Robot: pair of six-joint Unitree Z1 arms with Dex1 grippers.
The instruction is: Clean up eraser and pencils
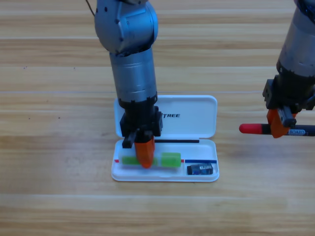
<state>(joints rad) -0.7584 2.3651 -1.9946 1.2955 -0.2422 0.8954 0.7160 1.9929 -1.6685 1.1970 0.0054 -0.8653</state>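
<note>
small black rectangular eraser (pixel 202 169) already in the open white plastic case (pixel 197 118), right end. my left gripper (pixel 144 156) is down on the light green rounded bar (pixel 170 160) in the tray, jaw gap hidden, can't tell. right gripper (pixel 278 124) clamped on the red-capped black marker (pixel 256 129) over the wooden table (pixel 49 98). next: carry marker to case.

In the white case (pixel 197 115) lie one eraser (pixel 202 169) and one light green bar (pixel 170 159); right of the case my right gripper holds up one red-capped marker (pixel 253 129).

Wooden counter (pixel 59 196) carries the open white case (pixel 197 120) at centre, and over right, the red-capped marker (pixel 253 129) is held in the air by my right gripper.
</note>
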